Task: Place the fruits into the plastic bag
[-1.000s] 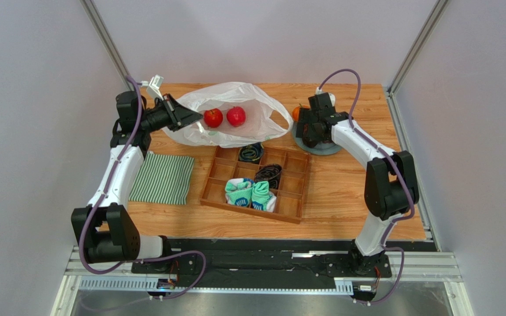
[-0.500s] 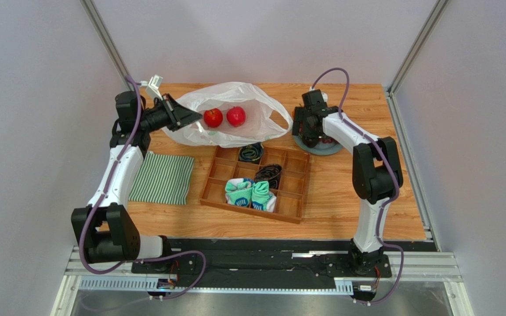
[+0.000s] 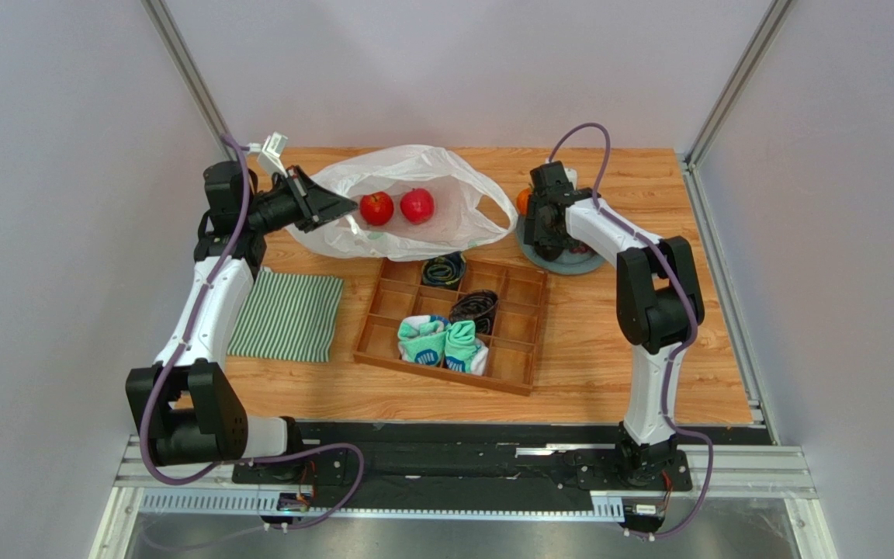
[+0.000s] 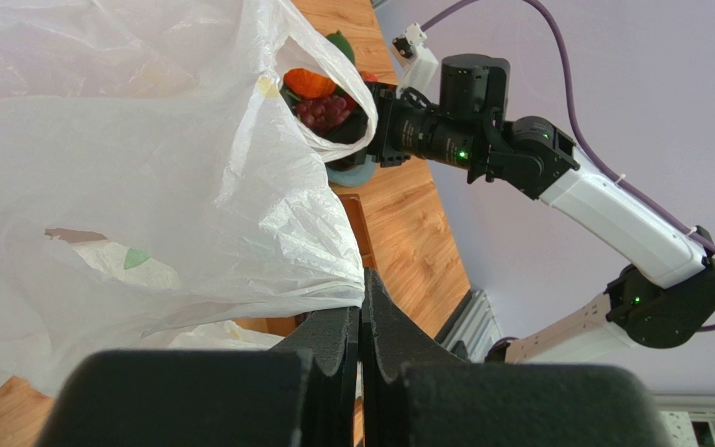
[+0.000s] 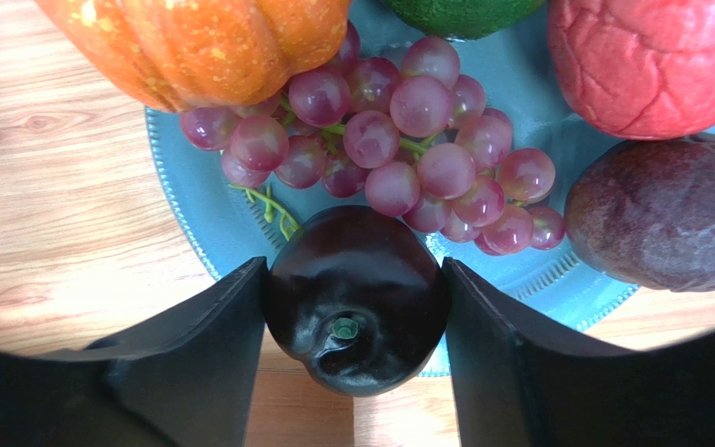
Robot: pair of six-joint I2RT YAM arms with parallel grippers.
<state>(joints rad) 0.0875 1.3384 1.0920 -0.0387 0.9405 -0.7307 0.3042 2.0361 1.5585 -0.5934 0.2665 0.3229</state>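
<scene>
The white plastic bag (image 3: 417, 186) lies at the back with two red apples (image 3: 377, 209) inside. My left gripper (image 3: 341, 207) is shut on the bag's edge (image 4: 268, 279) and holds it up. My right gripper (image 5: 354, 270) is shut on a dark purple fruit (image 5: 357, 298) at the near rim of a blue plate (image 5: 203, 223). The plate also bears purple-red grapes (image 5: 398, 140), an orange pumpkin-like fruit (image 5: 193, 37), a green fruit (image 5: 464, 11), a red rough fruit (image 5: 650, 60) and a brownish-purple fruit (image 5: 669, 214). In the top view my right gripper (image 3: 547, 239) is over the plate (image 3: 580, 263).
A wooden compartment tray (image 3: 522, 349) with rolled teal and white socks and coiled dark cables stands in the middle. A green-and-white striped folded cloth (image 3: 289, 315) lies at the left. Grey walls and metal posts bound the table.
My right wrist has shifted a little left over the plate and its elbow has swung in. The left arm and the bag have not moved.
</scene>
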